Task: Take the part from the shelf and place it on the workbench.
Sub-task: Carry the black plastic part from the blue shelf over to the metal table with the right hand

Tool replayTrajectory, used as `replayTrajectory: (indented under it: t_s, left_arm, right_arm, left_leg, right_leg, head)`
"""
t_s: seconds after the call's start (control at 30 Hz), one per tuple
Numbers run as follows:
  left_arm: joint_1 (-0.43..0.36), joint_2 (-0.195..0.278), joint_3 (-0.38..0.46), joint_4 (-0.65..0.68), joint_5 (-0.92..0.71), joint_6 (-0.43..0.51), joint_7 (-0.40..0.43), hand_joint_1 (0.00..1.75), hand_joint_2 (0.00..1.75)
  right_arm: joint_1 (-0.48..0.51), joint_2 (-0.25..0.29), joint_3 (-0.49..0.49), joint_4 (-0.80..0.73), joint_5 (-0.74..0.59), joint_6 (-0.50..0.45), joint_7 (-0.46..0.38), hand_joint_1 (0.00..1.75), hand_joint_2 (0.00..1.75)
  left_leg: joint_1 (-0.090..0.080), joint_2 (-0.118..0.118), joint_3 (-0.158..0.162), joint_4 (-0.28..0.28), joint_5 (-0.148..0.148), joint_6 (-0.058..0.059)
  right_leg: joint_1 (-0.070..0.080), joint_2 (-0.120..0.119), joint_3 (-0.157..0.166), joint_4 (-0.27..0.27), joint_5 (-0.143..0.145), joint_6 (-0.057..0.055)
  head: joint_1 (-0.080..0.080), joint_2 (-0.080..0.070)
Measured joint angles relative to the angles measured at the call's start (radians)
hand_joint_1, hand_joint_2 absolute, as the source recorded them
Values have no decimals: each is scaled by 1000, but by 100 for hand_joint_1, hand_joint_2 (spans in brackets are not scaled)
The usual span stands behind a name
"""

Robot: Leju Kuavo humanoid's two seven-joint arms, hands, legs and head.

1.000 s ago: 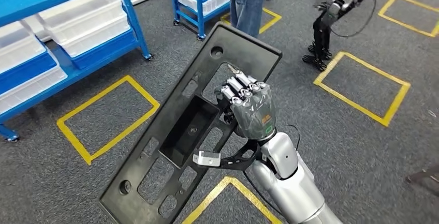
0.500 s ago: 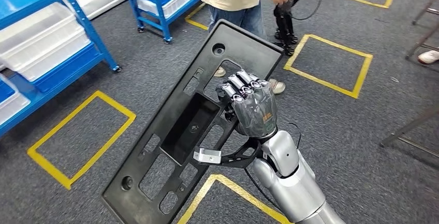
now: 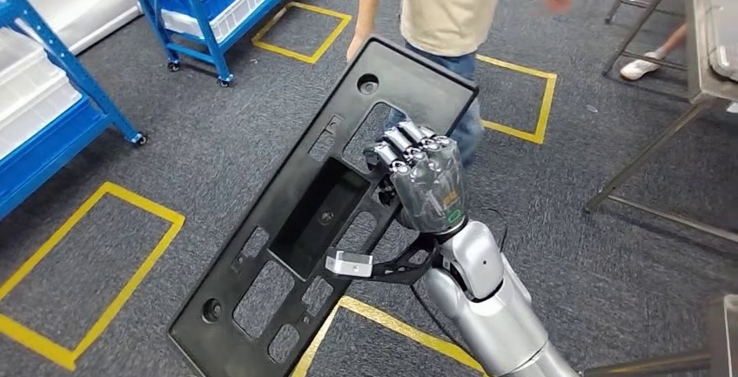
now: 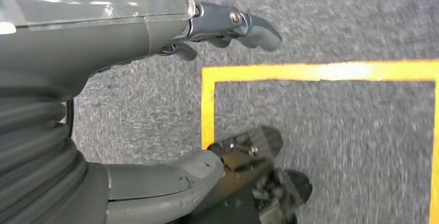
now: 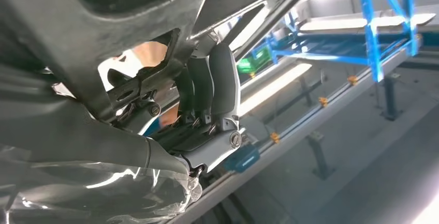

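The part (image 3: 287, 246) is a long black plastic panel with several cut-outs, tilted in front of me above the floor. My right hand (image 3: 426, 181) grips its edge nearer its far end, the fingers curled through an opening. From the right wrist view, the panel (image 5: 103, 22) lies across the hand and the dark fingers (image 5: 217, 89) wrap around it. My left hand (image 4: 93, 43) hangs over grey carpet with its fingers apart and nothing in it. The metal workbench (image 3: 707, 37) stands at the far right.
A person in a beige shirt (image 3: 452, 3) stands close ahead, just beyond the panel's far end. Blue shelf racks with white bins (image 3: 52, 107) stand at the left and at the back (image 3: 218, 3). Yellow tape squares (image 3: 104, 264) mark the carpet. A metal frame leg (image 3: 644, 159) slants at the right.
The whole view has swung: shelves slid off to the left, the person is nearer and centred, and the workbench has come in at the right. My right hand holds the panel as before.
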Motion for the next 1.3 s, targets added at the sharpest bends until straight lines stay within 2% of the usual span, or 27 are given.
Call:
replayTrajectory:
  t_s: [0.03,0.07,0.1,0.13,0.2,0.23,0.27,0.3,0.37,0.43,0.5,0.53,0.7,0.73,0.77,0.83,0.87,0.9,0.97,1.0,1.03,1.07,1.1,1.13,1.17,1.23,1.3]
  left_arm:
    - [2,0,0,0,0,0,0,0,175]
    - [4,-1,0,0,0,0,-1,0,175]
    - [6,-1,0,0,1,1,-2,0,175]
    - [7,-1,0,0,2,1,-4,0,175]
    - [6,-3,1,0,5,1,-10,0,175]
    - [4,-3,2,0,8,0,-14,0,175]
    - [4,-4,3,0,10,-1,-17,0,175]
    - [4,-4,4,0,13,-2,-21,0,175]
    - [3,-5,8,0,18,-3,-27,0,175]
    - [2,-7,10,0,20,-3,-32,0,175]
    - [3,-7,11,0,21,-2,-35,0,175]
    - [3,-7,12,0,21,-2,-36,0,175]
    - [4,-7,12,0,21,-2,-36,0,175]
    - [6,-7,13,0,22,-2,-38,0,175]
    - [8,-7,15,0,22,-3,-40,0,175]
    - [10,-7,22,0,19,0,-43,0,175]
    - [8,-7,24,0,17,2,-43,0,175]
    - [7,-7,26,0,15,5,-43,0,175]
    - [5,-11,27,0,13,7,-44,0,175]
    - [5,-13,27,0,13,8,-44,0,175]
    - [7,-13,27,0,12,10,-44,0,175]
    - [8,-14,27,0,11,10,-44,0,175]
    - [10,-14,28,0,10,10,-44,0,175]
    - [11,-14,28,0,8,9,-45,0,175]
    - [11,-14,28,0,6,6,-45,0,175]
    - [9,-15,28,0,4,1,-46,0,175]
    - [7,-15,28,0,4,-1,-47,0,175]
  right_arm:
    - [0,-1,0,0,0,0,1,175,175]
    - [1,-2,0,1,0,0,1,175,175]
    - [2,-3,0,1,0,0,2,175,175]
    - [3,-4,0,2,0,0,3,175,175]
    - [3,-6,0,1,0,0,5,175,175]
    - [2,-6,0,1,1,0,6,175,175]
    - [2,-6,0,0,2,0,7,175,175]
    - [2,-7,0,0,3,0,8,175,175]
    - [2,-9,0,0,5,0,9,175,175]
    - [2,-11,0,-2,6,0,12,175,175]
    - [2,-12,0,-4,7,0,15,175,175]
    - [2,-12,0,-4,7,0,16,175,175]
    - [2,-12,0,-4,7,0,16,175,175]
    - [4,-12,0,-4,7,0,17,175,175]
    - [6,-13,0,-4,8,0,17,175,175]
    - [11,-14,0,-6,11,0,18,175,175]
    - [13,-15,0,-8,12,0,18,175,175]
    - [14,-15,-1,-10,14,0,17,175,175]
    - [15,-16,-3,-13,16,0,16,175,175]
    - [15,-17,-4,-15,16,0,16,175,175]
    - [15,-17,-4,-16,16,0,16,175,175]
    - [17,-18,-5,-17,16,0,16,175,175]
    - [19,-19,-6,-17,16,0,15,175,175]
    - [21,-20,-7,-17,16,0,14,175,175]
    - [21,-20,-8,-17,16,0,13,175,175]
    - [20,-21,-8,-17,16,0,9,175,175]
    - [18,-21,-8,-18,16,0,7,175,175]
  left_leg:
    - [-1,14,0,0,0,1]
    - [-1,29,0,2,-1,0]
    - [-1,43,-1,3,-3,-1]
    - [0,57,0,5,-5,-2]
    - [0,81,1,11,-12,-8]
    - [-2,90,1,16,-16,-13]
    - [-4,98,1,20,-20,-18]
    - [-6,106,2,22,-22,-24]
    - [-6,119,5,22,-26,-35]
    - [-2,94,-1,47,-49,-45]
    - [2,52,-28,113,-95,-51]
    - [3,42,-40,141,-112,-51]
    - [3,39,-50,162,-123,-51]
    - [3,35,-71,207,-137,-51]
    - [2,31,-83,227,-131,-48]
    - [-4,-10,-57,159,-81,-26]
    - [-5,-24,-22,79,-41,-14]
    - [-5,-32,4,20,-20,-6]
    - [1,-7,11,2,-11,-1]
    - [1,5,13,-3,-9,1]
    - [1,18,13,-3,-10,3]
    - [1,32,13,-2,-11,3]
    - [1,45,12,-1,-13,3]
    - [1,59,12,1,-15,1]
    - [2,71,12,5,-19,-1]
    - [2,93,14,15,-29,-11]
    - [-2,110,14,25,-40,-24]
  right_leg:
    - [-2,-19,-29,61,-29,3]
    - [-4,-29,-52,110,-45,7]
    - [-7,-36,-61,131,-44,10]
    - [-10,-41,-52,115,-25,12]
    - [-12,-66,12,-5,34,14]
    - [-10,-82,43,-64,54,10]
    - [-7,-91,62,-104,64,5]
    - [-4,-95,68,-119,63,-2]
    - [-2,-73,66,-119,66,-15]
    - [-5,-55,66,-123,71,-27]
    - [-8,-41,67,-124,73,-35]
    - [-8,-37,67,-124,74,-37]
    - [-8,-34,67,-124,74,-38]
    - [-6,-25,66,-124,74,-38]
    - [-3,-9,66,-123,74,-39]
    - [-3,54,59,-121,80,-30]
    - [-3,81,56,-122,84,-22]
    - [-4,88,52,-121,85,-14]
    - [1,40,35,-86,57,-3]
    - [1,6,14,-40,27,2]
    - [-1,-17,-15,22,-6,7]
    - [-5,-27,-44,83,-31,12]
    - [-10,-33,-63,123,-41,16]
    - [-14,-38,-65,129,-31,20]
    - [-18,-45,-47,95,-5,24]
    - [-19,-82,19,-30,54,25]
    - [-12,-108,55,-105,72,15]
  head:
    - [1,0]
    - [1,0]
    - [1,0]
    - [1,0]
    - [1,0]
    - [1,0]
    - [0,0]
    - [0,0]
    - [0,0]
    - [0,0]
    - [0,0]
    - [0,0]
    - [0,0]
    - [0,0]
    - [0,0]
    - [0,0]
    - [0,0]
    - [0,0]
    - [2,0]
    - [2,0]
    - [3,0]
    - [2,0]
    - [2,0]
    - [2,0]
    - [2,0]
    - [3,0]
    - [2,0]
